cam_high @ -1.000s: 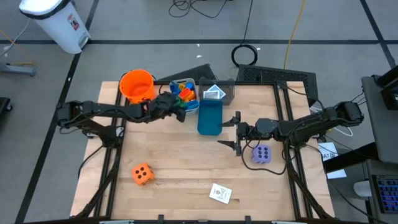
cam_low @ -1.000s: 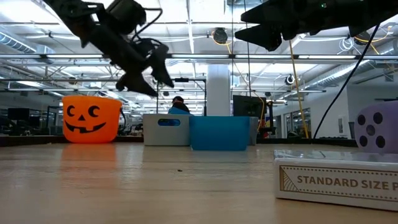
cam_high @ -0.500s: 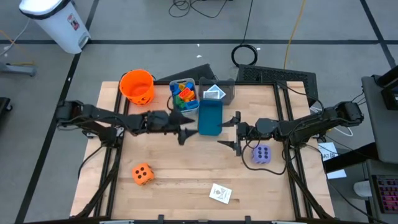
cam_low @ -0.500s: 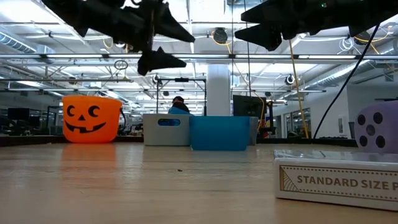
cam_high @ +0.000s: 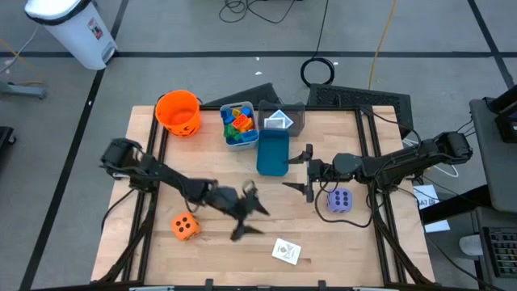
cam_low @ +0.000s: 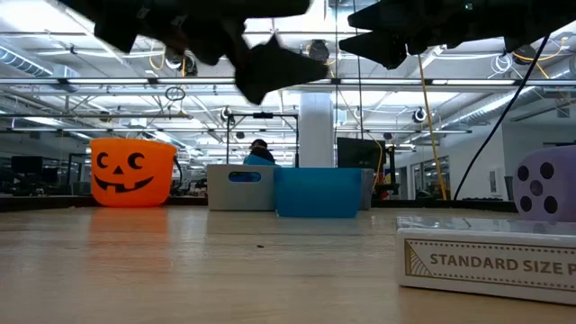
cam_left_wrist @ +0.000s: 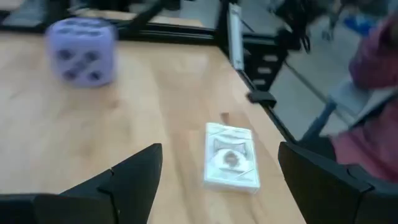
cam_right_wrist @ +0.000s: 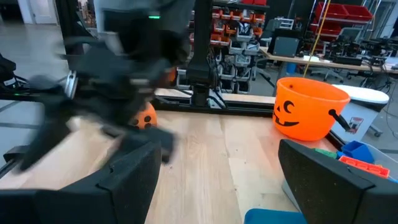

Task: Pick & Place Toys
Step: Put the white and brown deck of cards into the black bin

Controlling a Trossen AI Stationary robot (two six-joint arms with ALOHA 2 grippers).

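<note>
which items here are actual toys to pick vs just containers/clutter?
Toys: orange die, purple die, card deck, coloured blocks, card in the grey bin.

Not toys: pumpkin bucket, blue bin, grey bin, white trash can.

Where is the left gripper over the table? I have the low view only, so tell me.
Observer: The left gripper hovers open between the orange die and the card pack.
Operator: Report the right one.
Observer: The right gripper is open beside the purple die.
Operator: Say what the bin next to the pumpkin bucket holds.
Observer: Coloured blocks fill it.
</note>
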